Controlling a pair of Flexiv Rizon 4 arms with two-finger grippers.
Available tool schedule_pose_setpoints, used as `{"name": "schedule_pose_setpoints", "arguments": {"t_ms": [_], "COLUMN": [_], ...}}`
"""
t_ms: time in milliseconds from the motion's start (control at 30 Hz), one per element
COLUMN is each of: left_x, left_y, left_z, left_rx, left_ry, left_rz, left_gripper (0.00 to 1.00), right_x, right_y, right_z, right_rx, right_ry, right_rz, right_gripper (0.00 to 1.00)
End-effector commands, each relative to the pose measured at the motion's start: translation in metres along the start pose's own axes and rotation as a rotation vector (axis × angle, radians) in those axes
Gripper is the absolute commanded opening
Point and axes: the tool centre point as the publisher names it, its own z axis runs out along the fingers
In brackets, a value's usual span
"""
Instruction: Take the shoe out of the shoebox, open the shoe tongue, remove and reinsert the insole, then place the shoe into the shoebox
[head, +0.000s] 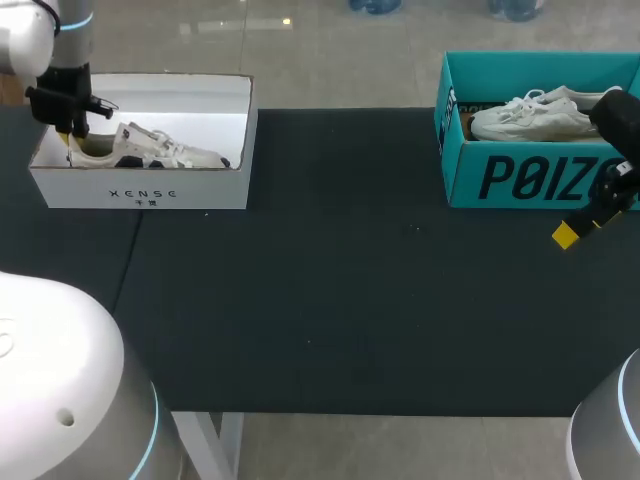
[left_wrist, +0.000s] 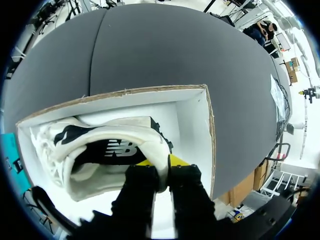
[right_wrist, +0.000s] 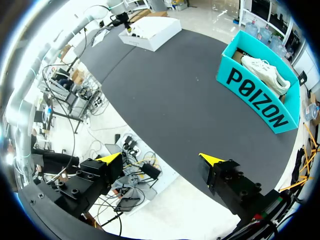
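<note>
A white shoebox (head: 145, 190) stands at the table's far left, and in it lies a white shoe with black marks (head: 165, 152). My left gripper (head: 72, 138) reaches down into the box at the shoe's heel. In the left wrist view the gripper (left_wrist: 161, 165) is shut on the heel collar of the shoe (left_wrist: 100, 150), one finger inside the shoe and one outside. The white box's wall (left_wrist: 192, 120) lies just beside the fingers. My right gripper (head: 590, 215) hangs open in front of the teal box, holding nothing; its yellow tips stand wide apart in its own view (right_wrist: 161, 159).
A teal shoebox (head: 520, 175) at the far right holds a second white shoe (head: 535, 115); both also show ahead of my right gripper, the teal shoebox (right_wrist: 255, 100) and its shoe (right_wrist: 265, 72). The dark table mat (head: 330, 280) stretches between the two boxes.
</note>
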Motion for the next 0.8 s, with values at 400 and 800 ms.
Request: {"name": "schedule_pose_setpoints", "arguments": {"t_ms": [400,800], "left_x": [0.006,-0.014], "left_y": [-0.006,-0.049], "left_z": [-0.034,-0.121], "left_rx": [-0.099,-0.158], "left_ry": [-0.039,-0.148], "left_rz": [0.003,0.028], "left_gripper": [1.0,1.0], "right_x": [0.0,0.0], "right_y": [0.001,0.001], "right_z": [0.001,0.001], "right_rx": [0.003,0.003], "right_ry": [0.0,0.0], "right_rz": [0.001,0.001], "right_gripper": [1.0,1.0]}}
